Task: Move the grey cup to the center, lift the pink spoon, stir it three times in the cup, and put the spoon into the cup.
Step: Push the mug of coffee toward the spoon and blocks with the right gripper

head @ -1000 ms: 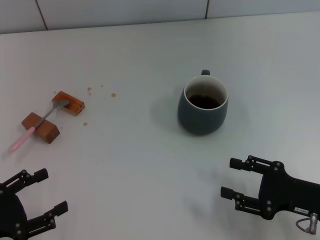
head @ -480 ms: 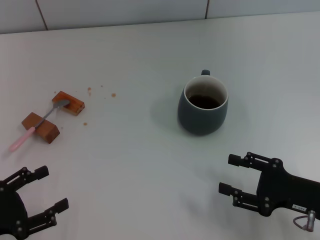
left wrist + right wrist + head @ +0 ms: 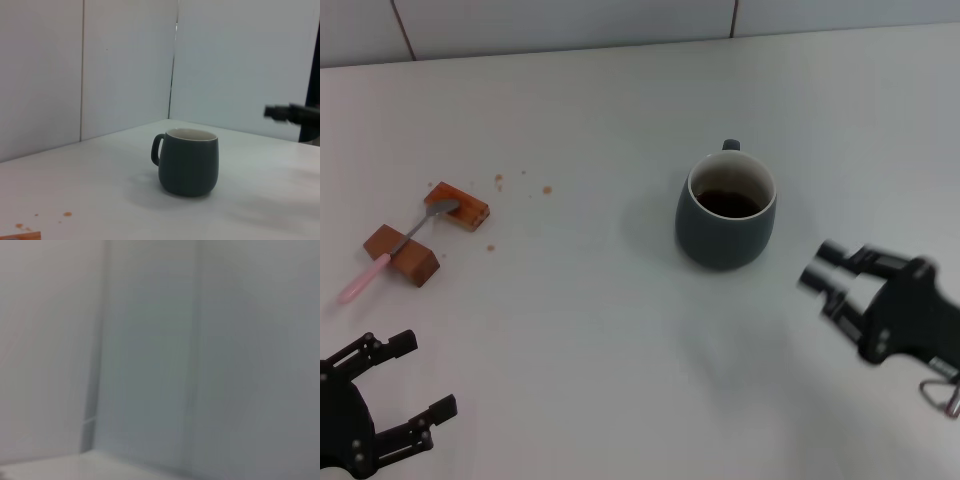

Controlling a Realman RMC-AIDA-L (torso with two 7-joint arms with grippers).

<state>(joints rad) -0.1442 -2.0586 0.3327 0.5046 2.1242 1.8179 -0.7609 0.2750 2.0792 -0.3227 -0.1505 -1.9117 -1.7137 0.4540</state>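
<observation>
My right gripper [image 3: 828,280], fingers apart, near the grey cup [image 3: 725,212] toward the table's right edge; a clumsy closing could slop its dark liquid.

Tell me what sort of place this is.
Probably a lab test bench: a bare white table against plain white wall panels, holding only a dark blue-grey ceramic mug and a pink-handled metal spoon propped on brown wooden blocks.

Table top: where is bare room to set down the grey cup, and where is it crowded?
The table is bare between the wooden blocks holding the pink spoon and the grey cup, and beyond them up to the wall. It is crowded at the blocks and crumbs, and near the right gripper beside the cup.
</observation>
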